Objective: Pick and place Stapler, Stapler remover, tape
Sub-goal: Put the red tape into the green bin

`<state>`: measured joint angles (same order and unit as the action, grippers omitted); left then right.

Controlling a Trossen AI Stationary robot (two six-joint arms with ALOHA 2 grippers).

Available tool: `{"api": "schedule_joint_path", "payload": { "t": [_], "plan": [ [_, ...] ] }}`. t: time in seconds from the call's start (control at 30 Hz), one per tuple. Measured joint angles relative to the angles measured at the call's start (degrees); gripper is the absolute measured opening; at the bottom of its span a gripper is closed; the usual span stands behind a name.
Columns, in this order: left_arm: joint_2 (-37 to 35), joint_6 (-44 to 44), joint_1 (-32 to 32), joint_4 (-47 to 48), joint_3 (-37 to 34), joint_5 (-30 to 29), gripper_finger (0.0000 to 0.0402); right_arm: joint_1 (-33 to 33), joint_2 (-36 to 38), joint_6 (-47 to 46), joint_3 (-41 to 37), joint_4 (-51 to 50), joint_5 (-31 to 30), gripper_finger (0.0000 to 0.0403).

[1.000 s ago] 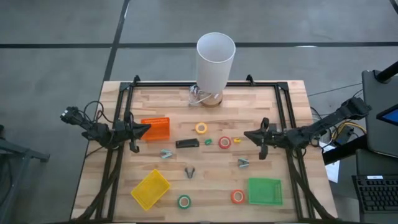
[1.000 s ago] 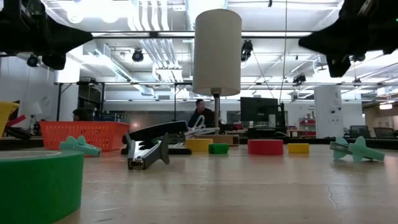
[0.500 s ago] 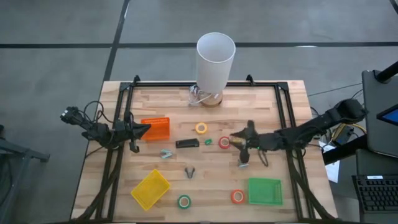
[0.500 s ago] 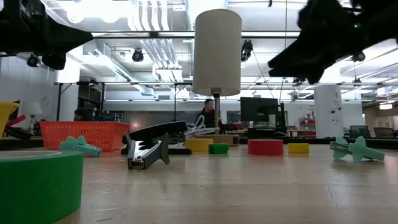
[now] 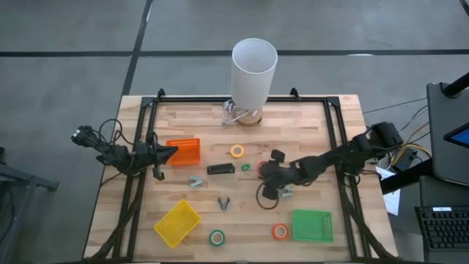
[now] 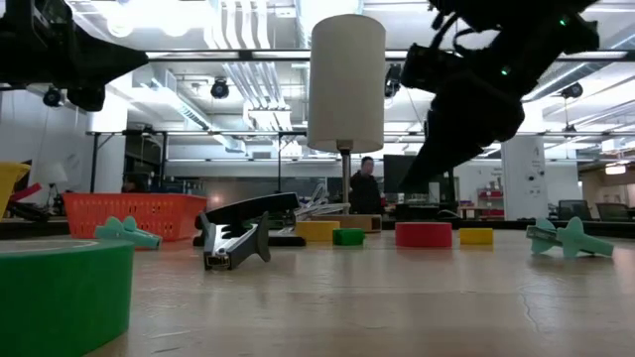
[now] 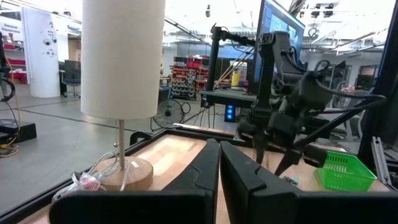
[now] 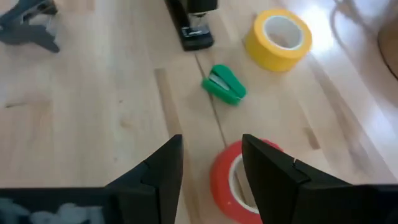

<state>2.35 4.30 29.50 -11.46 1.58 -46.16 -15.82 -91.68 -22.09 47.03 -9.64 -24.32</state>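
Right gripper (image 8: 208, 177), fingers apart and empty, hovers over the red tape ring (image 8: 239, 180) at mid-table, near the yellow ring (image 8: 278, 37) and black stapler (image 8: 194, 23). A tape ring is likely light, stiff and smooth-sided; gripping across its rim or through the core suits. Right arm reaches inward, low; left gripper (image 7: 219, 180), fingers together, waits beside the orange tray (image 5: 185, 150).

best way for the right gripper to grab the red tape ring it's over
Probably from straight above: the red tape ring lies flat, hole up, under the open right gripper. Put one finger in the pale core and one outside, pinching the wall on the side away from the green stapler remover.
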Motion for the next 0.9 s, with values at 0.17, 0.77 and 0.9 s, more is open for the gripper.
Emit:
{"api": "schedule_joint_path", "payload": {
  "t": [0.17,0.77,0.9],
  "plan": [
    [0.0,0.01,-0.01,-0.04,0.02,-0.01,0.0019,0.33,-4.63,-1.65,4.84,-7.66,0.26,0.0143],
    [0.0,0.0,0.0,0.13,0.02,0.0,0.0019,3.67,-7.86,-10.91,5.35,-10.37,3.66,0.0129],
    [0.0,0.01,0.0,0.13,0.0,0.01,0.0019,3.68,-8.04,-11.01,5.16,-10.5,4.5,0.0114]
  ]
}}
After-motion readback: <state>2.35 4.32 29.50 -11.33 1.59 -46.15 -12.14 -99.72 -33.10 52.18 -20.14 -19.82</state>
